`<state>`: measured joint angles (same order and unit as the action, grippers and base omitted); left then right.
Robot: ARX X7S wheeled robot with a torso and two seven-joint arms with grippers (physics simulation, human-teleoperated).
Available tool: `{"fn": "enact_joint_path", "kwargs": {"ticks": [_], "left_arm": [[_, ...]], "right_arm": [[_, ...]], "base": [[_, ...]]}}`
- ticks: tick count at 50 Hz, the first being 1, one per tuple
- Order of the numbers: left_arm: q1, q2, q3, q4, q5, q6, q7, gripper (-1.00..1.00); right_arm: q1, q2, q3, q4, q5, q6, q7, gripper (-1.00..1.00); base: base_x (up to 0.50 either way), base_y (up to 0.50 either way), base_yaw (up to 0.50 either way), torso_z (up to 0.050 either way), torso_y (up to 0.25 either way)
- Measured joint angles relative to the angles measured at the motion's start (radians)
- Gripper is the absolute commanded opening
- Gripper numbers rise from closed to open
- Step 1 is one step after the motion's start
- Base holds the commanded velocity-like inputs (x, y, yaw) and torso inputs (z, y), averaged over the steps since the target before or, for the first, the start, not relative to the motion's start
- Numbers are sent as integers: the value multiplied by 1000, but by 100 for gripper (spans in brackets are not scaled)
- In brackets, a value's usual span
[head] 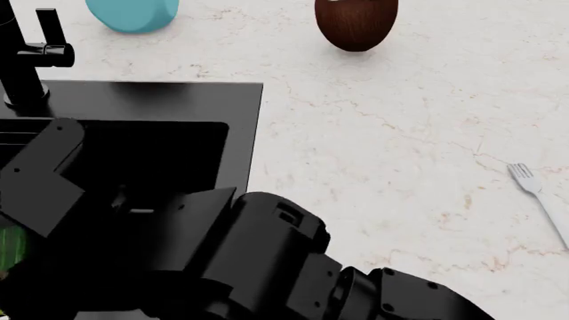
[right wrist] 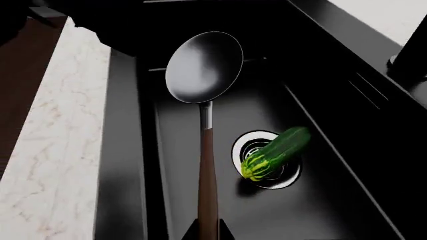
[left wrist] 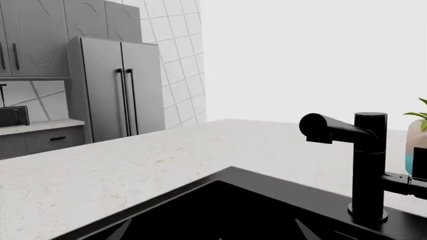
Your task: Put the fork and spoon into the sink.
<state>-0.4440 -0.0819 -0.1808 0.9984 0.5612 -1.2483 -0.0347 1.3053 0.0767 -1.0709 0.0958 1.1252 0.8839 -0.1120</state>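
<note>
The spoon (right wrist: pixel 203 70), with a dark grey oval bowl and a brown handle, hangs over the black sink (right wrist: pixel 333 105), held by its handle end in my right gripper (right wrist: pixel 207 232), which is shut on it. In the head view my right arm (head: pixel 266 260) reaches across into the sink (head: pixel 242 120) and hides the spoon. The pale fork (head: pixel 538 197) lies on the counter at the far right, away from both arms. My left gripper (left wrist: pixel 212 231) stands open over the sink's corner (left wrist: pixel 300 197), with nothing between its fingers.
A green zucchini (right wrist: pixel 277 152) lies on the round drain. The black faucet (head: pixel 26 60) (left wrist: pixel 367 165) stands on the rim behind the basin. A blue pot (head: pixel 133 13) and a brown bowl (head: pixel 356 23) stand on the pale stone counter (head: pixel 382 133) at the back.
</note>
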Motion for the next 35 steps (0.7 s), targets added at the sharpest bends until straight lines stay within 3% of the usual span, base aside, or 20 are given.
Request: {"fn": "enact_joint_path", "kwargs": {"ticks": [24, 25, 35], "left_arm": [[-6, -1, 3, 7, 4, -17, 7, 100], [-7, -2, 5, 9, 6, -19, 7, 100], [-11, -5, 14, 19, 21, -37, 14, 100]], "right_arm": [[4, -51, -100, 107, -63, -44, -1, -100], [5, -52, -103, 112, -63, -45, -1, 100], [15, -52, -117, 129, -58, -51, 8, 100]], "base": [[0, 0, 0, 0, 0], [0, 0, 0, 0, 0], [0, 0, 0, 0, 0]]}}
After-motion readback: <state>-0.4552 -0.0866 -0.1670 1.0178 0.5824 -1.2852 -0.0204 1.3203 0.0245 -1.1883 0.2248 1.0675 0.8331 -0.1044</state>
